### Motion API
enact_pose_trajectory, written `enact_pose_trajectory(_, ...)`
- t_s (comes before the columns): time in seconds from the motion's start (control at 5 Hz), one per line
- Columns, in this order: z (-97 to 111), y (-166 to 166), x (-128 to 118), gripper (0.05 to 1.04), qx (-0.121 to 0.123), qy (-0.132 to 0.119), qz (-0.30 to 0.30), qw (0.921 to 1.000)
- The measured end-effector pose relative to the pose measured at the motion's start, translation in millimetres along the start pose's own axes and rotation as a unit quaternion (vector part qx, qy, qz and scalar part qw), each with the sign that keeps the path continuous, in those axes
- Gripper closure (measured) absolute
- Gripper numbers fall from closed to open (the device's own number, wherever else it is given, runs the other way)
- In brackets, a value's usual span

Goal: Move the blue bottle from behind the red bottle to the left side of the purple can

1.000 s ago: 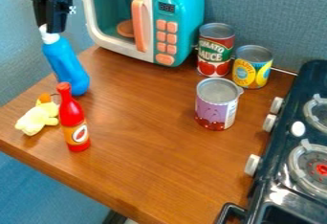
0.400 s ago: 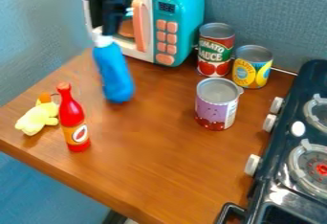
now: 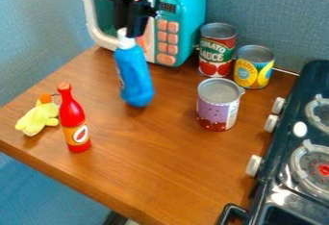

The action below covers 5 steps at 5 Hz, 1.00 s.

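Note:
The black gripper [image 3: 132, 31] hangs down in front of the toy microwave, shut on the white top of a blue bottle [image 3: 134, 76]. The bottle tilts slightly, its base lower and to the right; whether it touches the table cannot be told. To its right stands a purple can [image 3: 218, 105] with a red lower band. At the left, a red sauce bottle [image 3: 74, 120] stands upright beside a pale yellow plush toy [image 3: 38, 117].
The teal and white microwave [image 3: 182, 7] stands at the back of the wooden table [image 3: 160, 171]. A tomato sauce can [image 3: 217, 50] and a yellow-labelled can [image 3: 254, 67] are right of it. A dark stove [image 3: 283, 147] with white knobs borders the right side.
The gripper has moved right across the microwave's front, carrying the blue bottle from the table's left edge towards the middle. The other objects have kept their places.

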<state>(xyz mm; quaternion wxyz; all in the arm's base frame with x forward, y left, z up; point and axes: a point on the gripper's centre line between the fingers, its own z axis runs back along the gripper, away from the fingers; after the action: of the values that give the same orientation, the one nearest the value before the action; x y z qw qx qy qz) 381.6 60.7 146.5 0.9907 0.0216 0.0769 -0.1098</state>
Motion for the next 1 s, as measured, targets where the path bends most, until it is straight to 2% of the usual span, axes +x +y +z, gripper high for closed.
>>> enact_pose_trajectory(0.2,5,-7,6,0.716,0.003,-0.009,0.008,0.9999)
enact_pose_trajectory(0.4,-7,-8,10,0.716,-0.005,0.006,0.022,0.9997)
enact_pose_trajectory(0.8,-8,-13,21,0.716,-0.030,-0.024,0.074,0.9965)
enact_pose_trajectory(1.0,-11,-11,21,0.655,-0.034,-0.018,0.101,0.9941)
